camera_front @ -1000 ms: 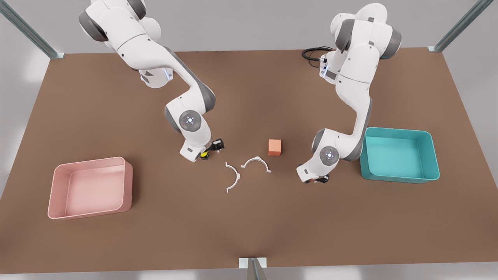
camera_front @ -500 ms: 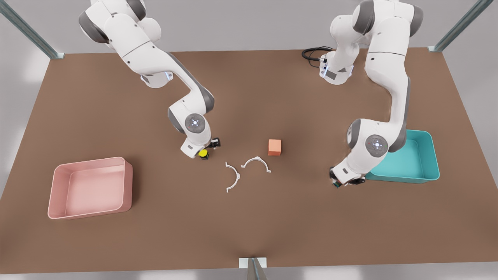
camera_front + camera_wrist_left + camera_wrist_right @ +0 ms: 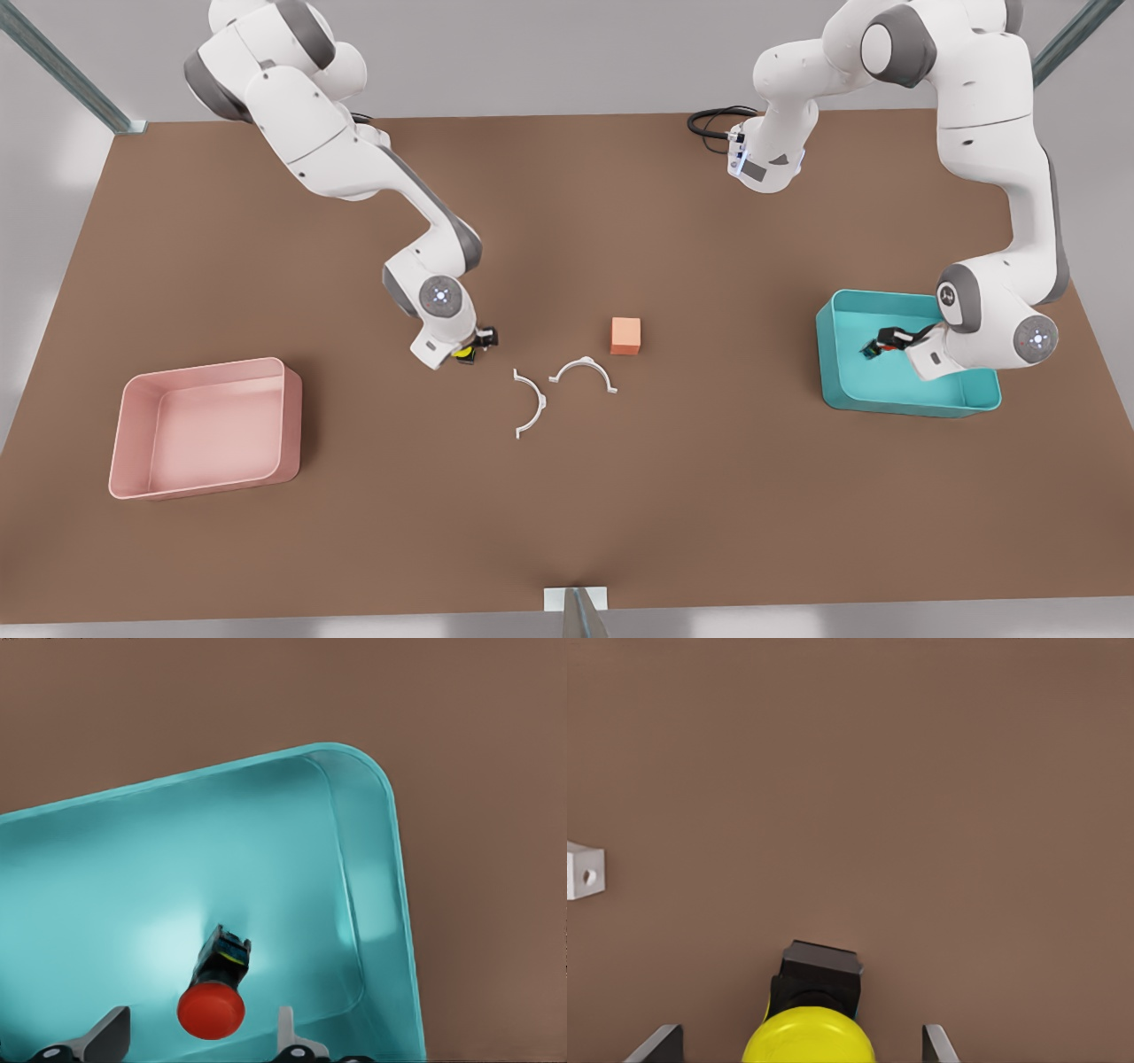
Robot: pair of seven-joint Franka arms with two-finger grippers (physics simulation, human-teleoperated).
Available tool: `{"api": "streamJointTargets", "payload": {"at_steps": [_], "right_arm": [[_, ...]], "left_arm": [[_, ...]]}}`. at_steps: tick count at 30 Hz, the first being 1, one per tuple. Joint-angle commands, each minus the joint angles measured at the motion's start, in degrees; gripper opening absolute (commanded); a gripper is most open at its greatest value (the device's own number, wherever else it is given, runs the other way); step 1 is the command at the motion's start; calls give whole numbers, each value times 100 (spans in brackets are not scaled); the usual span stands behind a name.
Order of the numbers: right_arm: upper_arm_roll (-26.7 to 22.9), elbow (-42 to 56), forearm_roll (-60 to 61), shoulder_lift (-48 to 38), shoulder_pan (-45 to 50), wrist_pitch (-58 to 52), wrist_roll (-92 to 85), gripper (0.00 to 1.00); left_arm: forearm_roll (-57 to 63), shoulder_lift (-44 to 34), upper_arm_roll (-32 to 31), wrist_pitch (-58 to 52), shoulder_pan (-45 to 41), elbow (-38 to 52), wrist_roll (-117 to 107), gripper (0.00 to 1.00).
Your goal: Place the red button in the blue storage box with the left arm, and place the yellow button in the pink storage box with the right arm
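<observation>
Swinging right since a second ago, the left pincer [image 3: 877, 347] now hangs over the blue storage box [image 3: 966, 400], fingers [image 3: 285, 1035] apart, the red button [image 3: 212, 1010] between them, untouched, above the box floor. At centre, the right pincer [image 3: 468, 347] straddles the yellow button [image 3: 808, 1038] on the worktop [image 3: 567, 505], fingers spread. Far left sits the pink storage box [image 3: 133, 483].

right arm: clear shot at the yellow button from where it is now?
Probably yes. The right gripper hangs just over the yellow button, its open fingers apart on either side of the cap. Only bare table surrounds it; the nearest white bracket lies off to the side.
</observation>
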Motion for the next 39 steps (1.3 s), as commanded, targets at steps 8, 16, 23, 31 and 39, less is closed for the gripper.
{"api": "streamJointTargets", "payload": {"at_steps": [8, 16, 23, 31, 39], "right_arm": [[0, -405, -27, 76, -97, 787, 255, 100], [0, -537, -27, 147, -97, 1077, 273, 84], [0, -528, -27, 103, -106, 1069, 264, 42], [0, -475, -27, -486, -325, 990, 246, 36], [62, 465, -1, -1075, -1600, -627, -1625, 37]], "left_arm": [[-465, -61, -54, -1702, -1311, 3209, -3888, 100], [36, -712, -353, -2239, -1496, 3052, -4267, 100], [10, -720, -353, -2248, -1514, 3052, -4267, 100], [18, -738, -362, -2248, -1514, 3052, -4267, 100], [18, -747, -362, -2248, -1549, 3052, -4267, 100]]}}
